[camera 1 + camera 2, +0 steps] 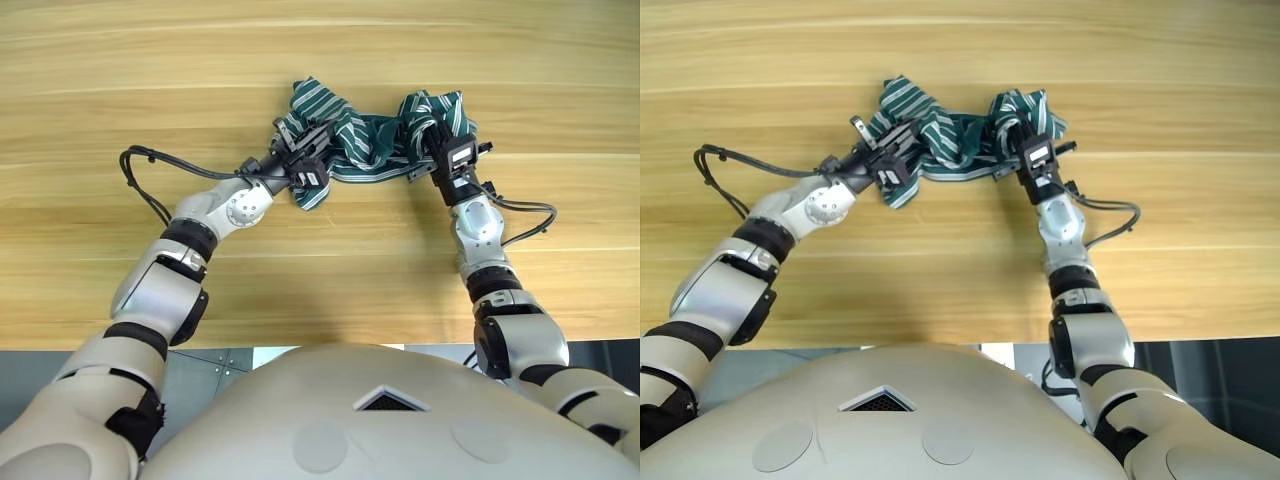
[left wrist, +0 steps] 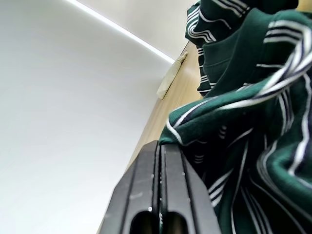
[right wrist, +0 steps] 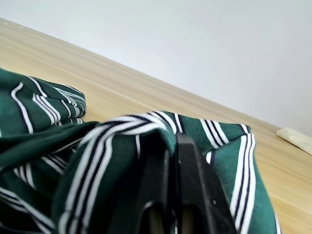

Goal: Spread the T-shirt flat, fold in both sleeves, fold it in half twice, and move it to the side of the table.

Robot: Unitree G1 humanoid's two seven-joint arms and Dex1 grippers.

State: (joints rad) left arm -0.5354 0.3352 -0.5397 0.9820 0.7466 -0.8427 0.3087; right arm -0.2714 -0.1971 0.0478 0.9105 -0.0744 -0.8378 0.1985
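Here the T-shirt (image 1: 372, 150) lay bunched in a rumpled rope across the far middle of the wooden table (image 1: 300, 50), nowhere near flat. The left gripper (image 1: 303, 158) sat at its left end, black fingers (image 2: 141, 185) pressed together with cloth meeting their tips, apparently pinching a fold. The right gripper (image 1: 440, 135) sat at the right end, its fingers (image 3: 197, 185) closed with striped fabric draped over them. Spreading well probably called for drawing the two ends apart, low over the wood, until the twists came out, then regripping at shoulders or hem. The knit looked soft and limp, dark green with paired white stripes; the tabletop was smooth, pale and grained.
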